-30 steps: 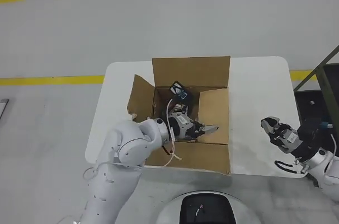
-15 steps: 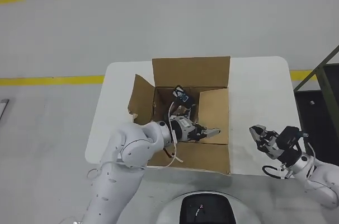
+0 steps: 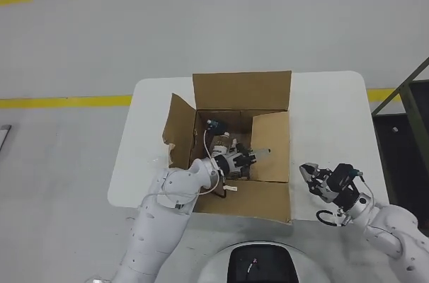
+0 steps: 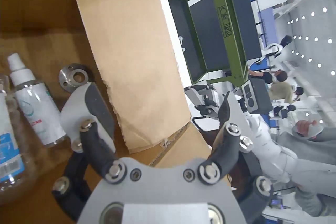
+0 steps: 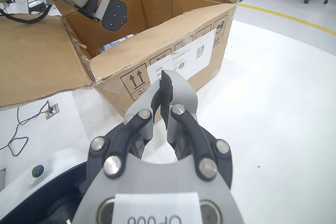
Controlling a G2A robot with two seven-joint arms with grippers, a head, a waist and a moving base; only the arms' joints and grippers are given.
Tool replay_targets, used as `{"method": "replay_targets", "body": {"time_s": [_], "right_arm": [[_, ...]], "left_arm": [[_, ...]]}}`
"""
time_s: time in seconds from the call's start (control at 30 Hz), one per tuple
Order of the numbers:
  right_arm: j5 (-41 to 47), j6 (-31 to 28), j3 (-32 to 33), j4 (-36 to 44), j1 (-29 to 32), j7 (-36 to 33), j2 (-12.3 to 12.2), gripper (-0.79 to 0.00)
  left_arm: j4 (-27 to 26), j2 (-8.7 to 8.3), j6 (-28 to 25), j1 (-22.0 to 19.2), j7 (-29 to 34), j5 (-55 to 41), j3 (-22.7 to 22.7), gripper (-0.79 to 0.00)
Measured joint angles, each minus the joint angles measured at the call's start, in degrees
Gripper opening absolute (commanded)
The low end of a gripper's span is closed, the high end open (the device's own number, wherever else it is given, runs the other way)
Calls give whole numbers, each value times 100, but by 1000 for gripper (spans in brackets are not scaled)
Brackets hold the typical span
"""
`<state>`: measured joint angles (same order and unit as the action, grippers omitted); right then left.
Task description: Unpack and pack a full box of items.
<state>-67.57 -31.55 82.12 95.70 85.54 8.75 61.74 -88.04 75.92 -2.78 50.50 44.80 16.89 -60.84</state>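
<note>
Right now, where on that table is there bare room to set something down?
Widest bare patch: table right of the box; the right gripper hovers over its near part. A narrower strip lies beside the box's left flap. Inside the box is crowded: spray bottles, a metal flange, with the left gripper above.

left claw (image 4: 157, 96) gapes wide, while right claw (image 5: 164, 83) is pinched together (fully closed).
</note>
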Motion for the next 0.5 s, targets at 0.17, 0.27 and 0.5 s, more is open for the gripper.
{"method": "replay_targets", "body": {"time_s": [0.17,0.27,0.5], "right_arm": [[-11,-13,-86,-65,-52,14,15,-785],[-24,-23,-131,-86,-79,4,22,-785],[-5,-22,-213,-105,-142,-22,39,-785]], "left_arm": [[409,52,100,-121,-197,-108,153,0],[588,73,143,-163,-242,-48,243,0],[680,118,133,-155,-340,-496,267,0]]}}
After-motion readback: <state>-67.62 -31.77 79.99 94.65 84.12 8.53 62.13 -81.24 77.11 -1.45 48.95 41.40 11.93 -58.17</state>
